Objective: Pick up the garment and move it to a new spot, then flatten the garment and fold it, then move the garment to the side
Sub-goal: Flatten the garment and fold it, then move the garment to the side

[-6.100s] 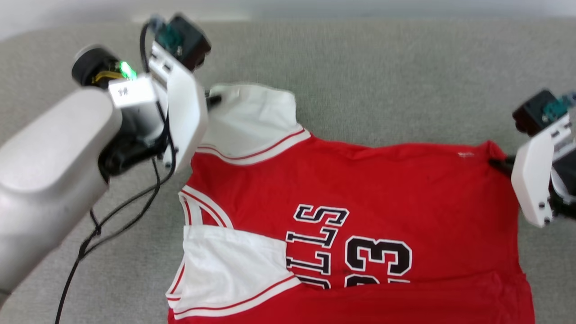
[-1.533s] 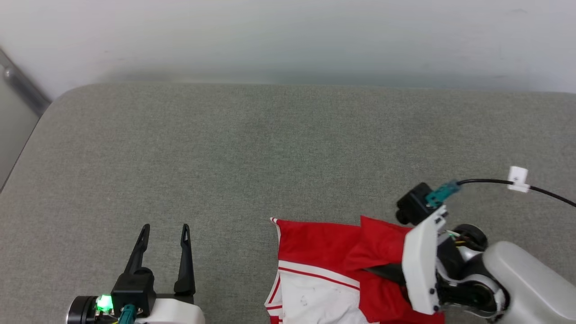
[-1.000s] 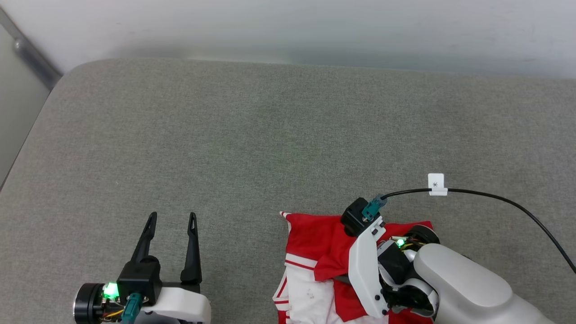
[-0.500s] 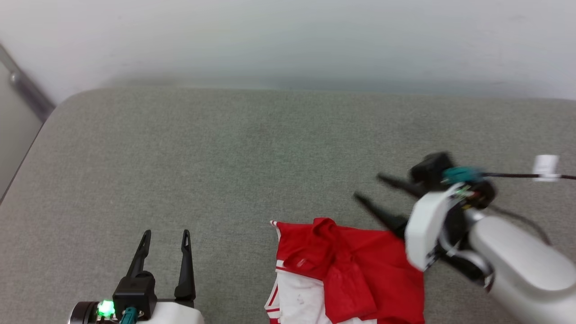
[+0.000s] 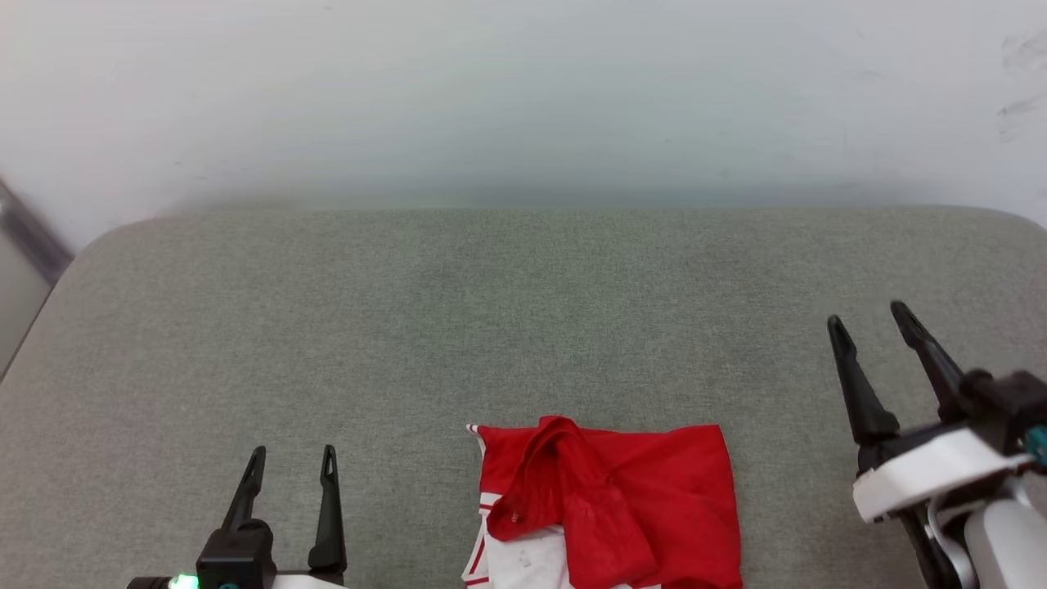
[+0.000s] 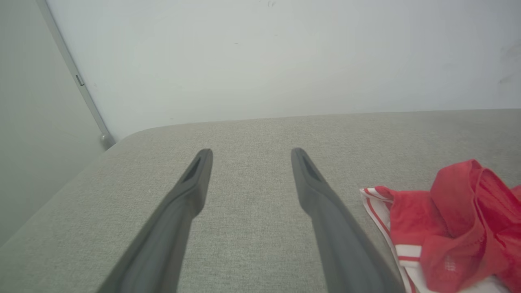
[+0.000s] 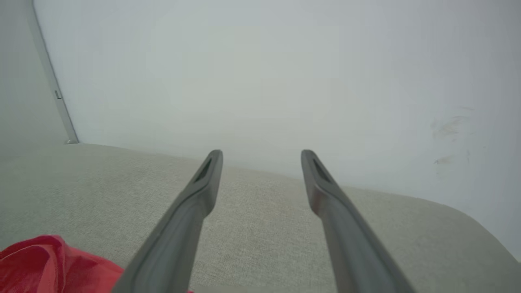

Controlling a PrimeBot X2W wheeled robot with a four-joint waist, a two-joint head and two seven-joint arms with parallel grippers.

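Note:
The garment (image 5: pixel 609 503), red with a white striped-trim panel, lies folded and a little rumpled on the grey cushion near the bottom centre of the head view. It shows at the right edge of the left wrist view as the garment (image 6: pixel 452 228) and at the lower left corner of the right wrist view as the garment (image 7: pixel 49 264). My left gripper (image 5: pixel 293 456) stands open at the lower left, apart from the cloth. My right gripper (image 5: pixel 867 315) stands open at the right, raised and clear of the garment. Both grippers' fingers hold nothing: left gripper (image 6: pixel 248 152), right gripper (image 7: pixel 260 154).
The grey cushion surface (image 5: pixel 458 327) stretches wide to the back and both sides. A pale wall (image 5: pixel 523 98) runs behind it, and a metal strip (image 5: pixel 24 229) slants down at the far left past the cushion's rounded corner.
My right gripper let go of the garment, opened, and pulled away to the right and up. The garment now lies loose on the cushion. The head view has tilted.

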